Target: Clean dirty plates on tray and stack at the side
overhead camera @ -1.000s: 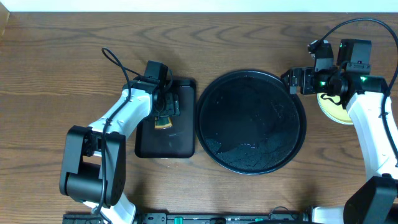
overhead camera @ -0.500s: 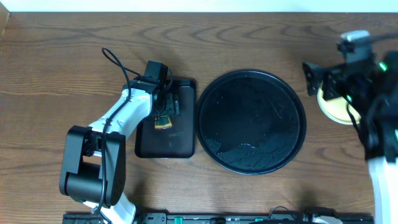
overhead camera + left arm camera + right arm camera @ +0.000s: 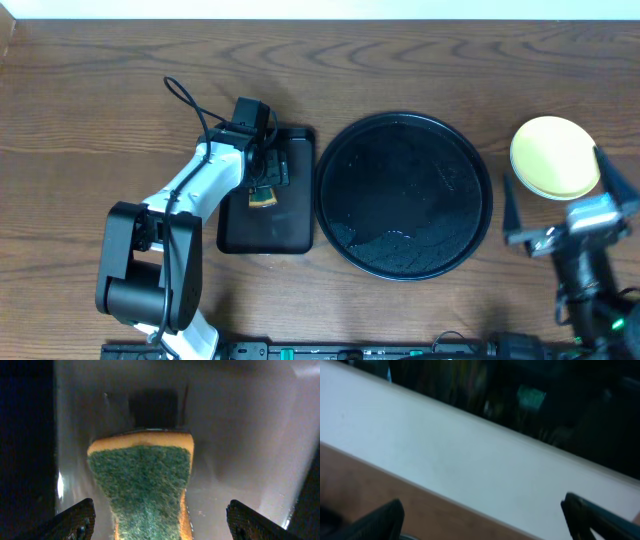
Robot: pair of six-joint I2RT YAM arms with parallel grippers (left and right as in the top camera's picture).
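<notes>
Yellow plate (image 3: pixel 555 157) — beside black tray (image 3: pixel 404 180)

This looks like a robotics lab bench rather than a kitchen. Two black-and-white robot arms, the left arm (image 3: pixel 185 195) and the right arm (image 3: pixel 590 265), stand at a black mounting rail (image 3: pixel 300 350) along the near edge of a wood-grain table (image 3: pixel 90 90). A loose cable (image 3: pixel 185 100) loops over the left one. The kitchenware is sparse and looks staged: a round black tray (image 3: pixel 400 190), a small rectangular tray (image 3: pixel 265 230) holding a sponge (image 3: pixel 142 485), and a pale yellow plate (image 3: pixel 553 155) at the far right.
</notes>
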